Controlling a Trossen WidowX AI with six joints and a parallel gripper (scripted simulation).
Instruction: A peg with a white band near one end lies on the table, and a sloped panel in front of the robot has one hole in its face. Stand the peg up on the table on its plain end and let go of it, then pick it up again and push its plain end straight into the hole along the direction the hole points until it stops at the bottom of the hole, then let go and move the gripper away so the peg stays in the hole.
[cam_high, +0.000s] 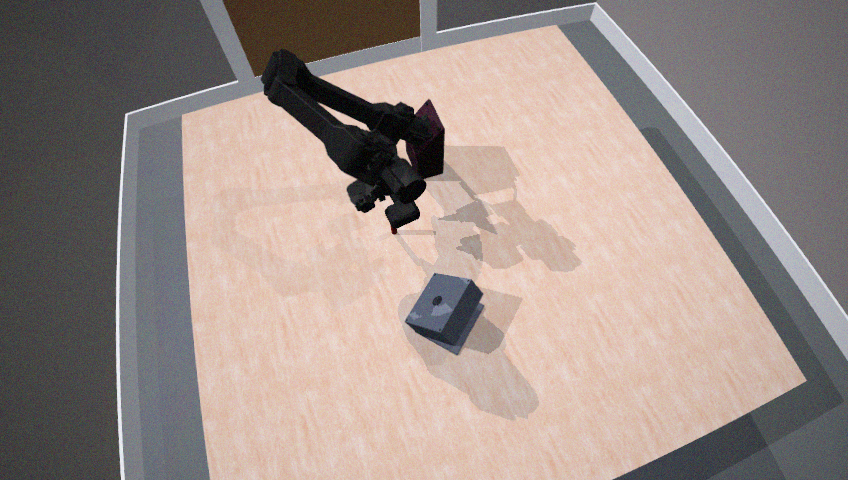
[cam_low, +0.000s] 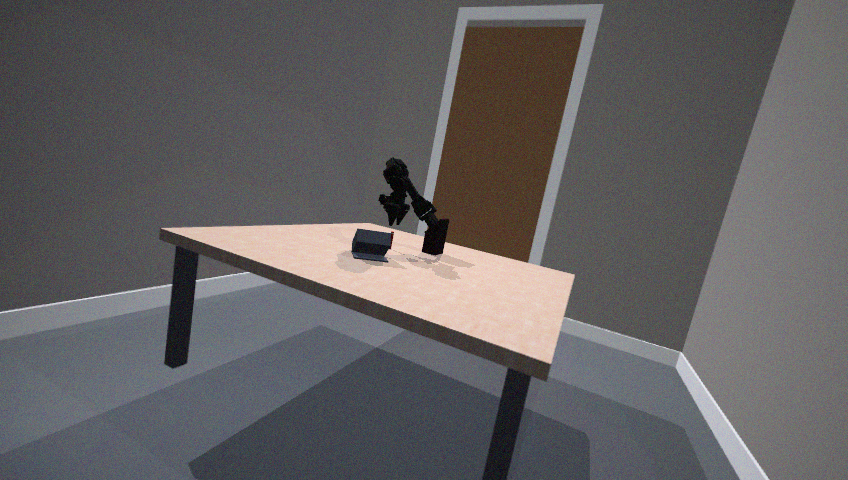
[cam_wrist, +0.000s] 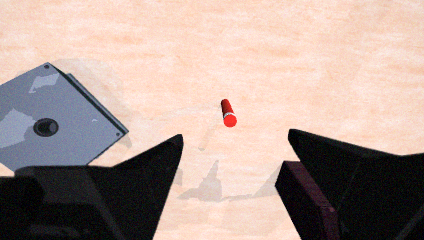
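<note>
The red peg (cam_high: 393, 230) (cam_wrist: 227, 111) stands upright on the table, its white-banded end up; in the top view most of it is hidden behind the gripper. In the exterior view only a sliver of the peg (cam_low: 392, 234) shows beside the panel. My gripper (cam_wrist: 234, 136) (cam_low: 395, 223) is open and empty, pointing down above the peg, with the peg between and beyond the fingertips in the wrist view. The blue-grey sloped panel (cam_high: 458, 301) (cam_low: 372, 240) (cam_wrist: 90, 120) has one dark round hole (cam_high: 437, 300) (cam_wrist: 46, 127) in its face, and nothing is in the hole.
The arm's dark base (cam_high: 429, 151) (cam_low: 435, 237) (cam_wrist: 307, 200) stands on the table (cam_high: 297, 368) (cam_low: 476, 297) behind the gripper. The panel is on the side of the peg away from the base in the top view. Shadows of the arm fall across the table.
</note>
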